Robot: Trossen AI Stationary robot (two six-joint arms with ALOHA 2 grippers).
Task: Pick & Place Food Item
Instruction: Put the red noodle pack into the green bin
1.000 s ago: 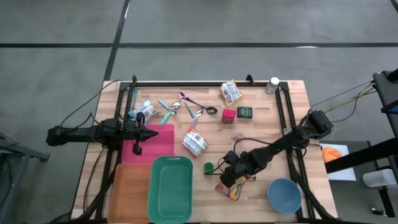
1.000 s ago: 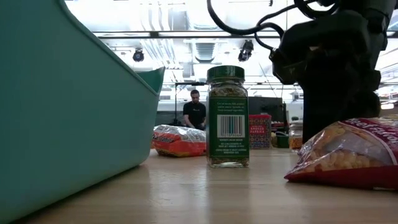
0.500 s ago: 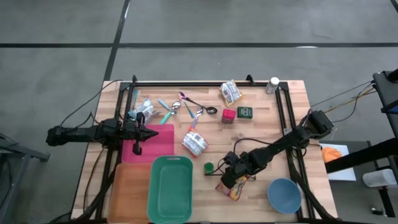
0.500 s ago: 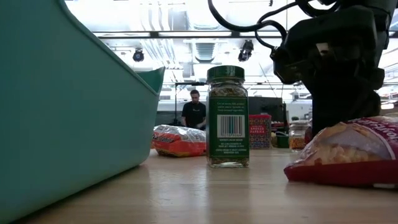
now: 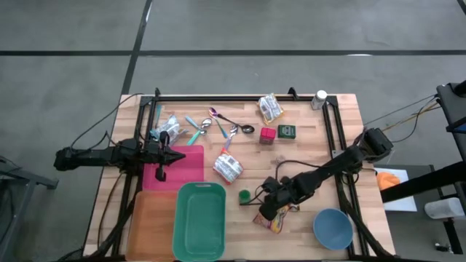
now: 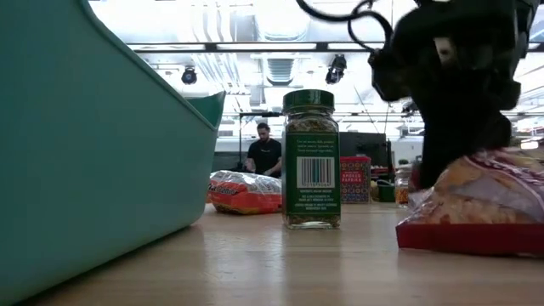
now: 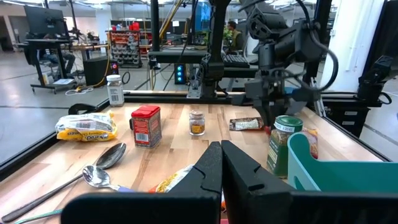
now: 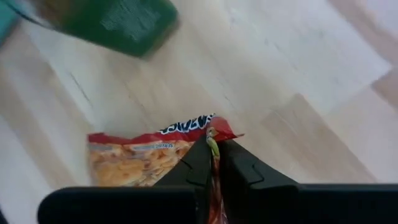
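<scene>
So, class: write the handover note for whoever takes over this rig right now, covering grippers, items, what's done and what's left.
Right gripper: shut on the snack bag, at the bag's edge, bag on the table beside the blue bowl.
Left gripper: shut, empty, parked over the pink mat.
Spice jar stands between the bag and the green bin.
Done: bag gripped.
Left: lift and place it; destination unclear.

Both arms: right tool pinched on the snack bag, left tool idle.

Right arm reaches in from the counter's right edge, forearm slanting down; right tool points steeply downward, fingers closed on the corner of the snack bag. Left arm lies folded and level at the counter's left side; left tool closed, holding nothing.
</scene>
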